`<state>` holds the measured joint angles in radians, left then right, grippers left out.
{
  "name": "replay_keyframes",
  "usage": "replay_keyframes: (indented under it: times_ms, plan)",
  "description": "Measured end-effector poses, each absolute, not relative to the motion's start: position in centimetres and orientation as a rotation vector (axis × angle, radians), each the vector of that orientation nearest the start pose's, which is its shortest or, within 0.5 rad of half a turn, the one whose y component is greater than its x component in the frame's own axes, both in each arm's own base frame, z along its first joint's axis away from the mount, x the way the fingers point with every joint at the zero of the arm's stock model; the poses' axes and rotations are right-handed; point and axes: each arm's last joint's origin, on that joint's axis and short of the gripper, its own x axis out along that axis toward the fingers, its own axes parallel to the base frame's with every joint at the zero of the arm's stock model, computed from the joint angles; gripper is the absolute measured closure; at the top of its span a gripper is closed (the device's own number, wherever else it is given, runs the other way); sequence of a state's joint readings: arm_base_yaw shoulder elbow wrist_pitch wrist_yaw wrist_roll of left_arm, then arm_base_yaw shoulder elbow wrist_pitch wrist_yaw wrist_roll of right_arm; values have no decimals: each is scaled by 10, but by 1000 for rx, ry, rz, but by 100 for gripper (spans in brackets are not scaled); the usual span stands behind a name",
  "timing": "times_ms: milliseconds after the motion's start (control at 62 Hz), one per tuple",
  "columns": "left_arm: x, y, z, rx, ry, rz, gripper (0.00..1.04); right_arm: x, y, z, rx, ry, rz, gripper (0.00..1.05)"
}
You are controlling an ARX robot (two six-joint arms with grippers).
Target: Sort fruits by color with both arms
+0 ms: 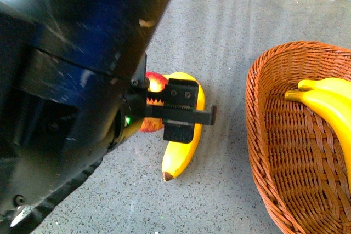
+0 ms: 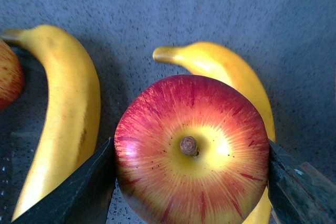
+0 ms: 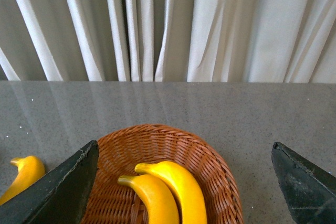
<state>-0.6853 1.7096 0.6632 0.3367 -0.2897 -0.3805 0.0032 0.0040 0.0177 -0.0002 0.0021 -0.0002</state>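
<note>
Left claw (image 2: 191, 182) snug around apple (image 2: 191, 145)

A basket (image 1: 258, 135) is set on the right part of the table (image 1: 230, 42), and two bananas (image 1: 329, 102) are laid side by side in it. Left of the basket, apart from it, a third banana (image 1: 184, 146) is laid on the table, with an apple (image 1: 156, 83) just beside it on the left. The apple is enclosed by the left gripper (image 2: 191, 182), whose fingers (image 2: 79, 192) are pressed against two opposite sides. A fourth banana (image 2: 63, 114) is found on the apple's other side, and a second apple (image 2: 8, 77) just beyond that. A curtain (image 3: 210, 24) is hung behind the table.
</note>
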Motion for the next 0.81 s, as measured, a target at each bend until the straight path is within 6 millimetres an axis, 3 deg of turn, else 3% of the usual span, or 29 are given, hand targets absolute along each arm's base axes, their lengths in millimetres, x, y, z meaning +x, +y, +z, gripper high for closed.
replay_keyframes:
  times_ms: [194, 387, 516, 645, 806]
  plan:
    - [242, -147, 156, -87, 581, -139, 34, 97, 0, 169, 0, -14, 1, 9]
    - [237, -75, 174, -132, 519, 86, 35, 97, 0, 169, -1, -14, 1, 9]
    - [222, -29, 167, -166, 529, 224, 35, 97, 0, 169, 0, -14, 1, 9]
    - [210, 1, 148, -179, 585, 350, 35, 97, 0, 169, 0, -14, 1, 9]
    - [197, 7, 133, -186, 640, 367, 35, 97, 0, 169, 0, -14, 2, 9]
